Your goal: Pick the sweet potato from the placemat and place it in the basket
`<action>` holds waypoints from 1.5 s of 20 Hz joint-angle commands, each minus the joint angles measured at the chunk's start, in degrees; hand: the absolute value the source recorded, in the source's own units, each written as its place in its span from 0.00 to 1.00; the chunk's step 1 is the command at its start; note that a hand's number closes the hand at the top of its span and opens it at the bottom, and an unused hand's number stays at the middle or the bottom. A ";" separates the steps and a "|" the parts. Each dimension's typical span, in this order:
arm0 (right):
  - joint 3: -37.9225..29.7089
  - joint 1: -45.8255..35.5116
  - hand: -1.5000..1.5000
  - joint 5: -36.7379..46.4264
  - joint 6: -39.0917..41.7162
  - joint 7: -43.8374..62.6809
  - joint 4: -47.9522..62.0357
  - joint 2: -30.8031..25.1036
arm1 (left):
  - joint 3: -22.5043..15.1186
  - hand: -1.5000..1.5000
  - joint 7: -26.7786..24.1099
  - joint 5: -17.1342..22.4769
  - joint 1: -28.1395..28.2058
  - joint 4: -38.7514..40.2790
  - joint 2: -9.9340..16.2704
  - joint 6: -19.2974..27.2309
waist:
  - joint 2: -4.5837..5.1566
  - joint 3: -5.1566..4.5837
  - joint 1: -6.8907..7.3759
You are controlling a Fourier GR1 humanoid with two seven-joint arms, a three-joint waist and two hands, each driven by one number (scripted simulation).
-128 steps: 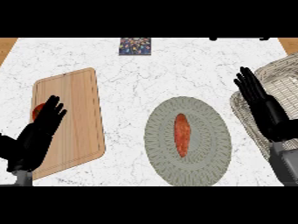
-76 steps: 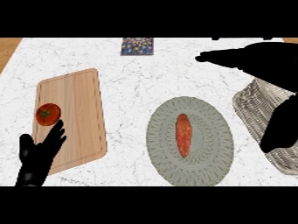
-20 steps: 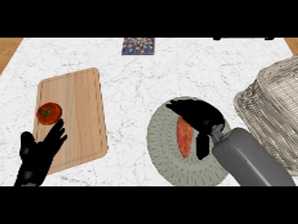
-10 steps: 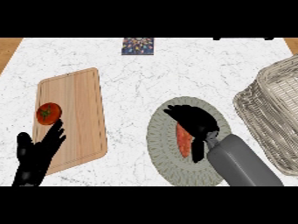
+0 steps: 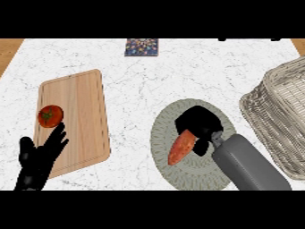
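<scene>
Sweet potato [image 5: 181,150] (upper end hidden) in right hand [image 5: 198,125], over placemat [image 5: 165,134].

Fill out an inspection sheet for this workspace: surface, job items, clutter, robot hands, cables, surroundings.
Surface: white marbled counter, wood showing at the far corners.
Job items: sweet potato held tilted over the round grey placemat, its upper end in the right robot hand; wicker basket stands at the right, nothing seen inside.
Clutter: tomato on the left edge of the wooden cutting board; a small patterned item at the far edge.
Robot hands: right robot hand curled over the sweet potato; left robot hand open, resting at the lower left, fingers on the board.
Cables: nothing seen.
Surroundings: wooden floor seen beyond the counter.
</scene>
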 commanded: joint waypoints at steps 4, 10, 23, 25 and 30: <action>-0.58 -2.13 1.00 4.40 -4.52 -3.59 7.41 3.35 | -0.77 0.50 1.34 -0.94 1.44 2.45 -1.12 -0.85 | 0.52 -0.66 0.41; 6.30 27.46 1.00 7.52 -11.17 -4.11 -20.12 -15.61 | 3.29 0.50 2.69 0.47 5.40 1.10 0.19 1.55 | -1.37 -0.76 -7.37; -4.08 54.73 1.00 -23.18 -27.22 -10.06 -57.27 -14.25 | 3.11 0.50 1.90 1.55 8.30 -2.85 -0.21 0.27 | -0.28 -0.62 -6.00; -9.70 56.37 1.00 -27.43 -26.76 -9.25 -65.23 -17.23 | 2.30 0.50 2.78 1.08 8.26 -3.89 -0.43 0.47 | -0.27 -0.65 -5.49; -23.68 62.37 1.00 -40.02 -23.82 -2.17 -78.40 -21.58 | 0.65 0.50 2.56 -0.54 6.79 -2.46 -2.25 1.84 | 0.19 -0.71 -4.35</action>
